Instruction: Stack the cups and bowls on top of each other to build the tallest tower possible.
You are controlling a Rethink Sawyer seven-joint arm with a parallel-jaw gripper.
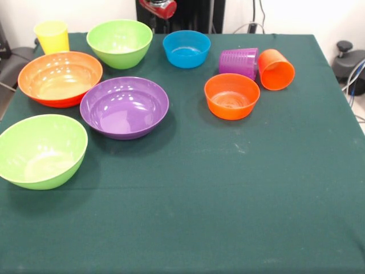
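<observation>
Nothing is stacked; everything stands apart on the green table (228, 205). A yellow cup (51, 36) stands upright at the far left. A purple ribbed cup (239, 61) and an orange cup (276, 69) lie on their sides, touching. The bowls all stand upright: one lime green (120, 43), a small blue one (186, 48), a small orange one (231, 96), a large orange one (60, 78), a purple one (124, 107), and a second lime green one (41, 150) at the near left. The pink bowl is out of view. Only a red part of the arm (158, 7) shows at the top edge.
The robot's black pedestal (197, 14) stands behind the table's far edge. A dark round object (349, 60) and cables (356, 85) sit off the table's right side. The bowls crowd the table's left and far half.
</observation>
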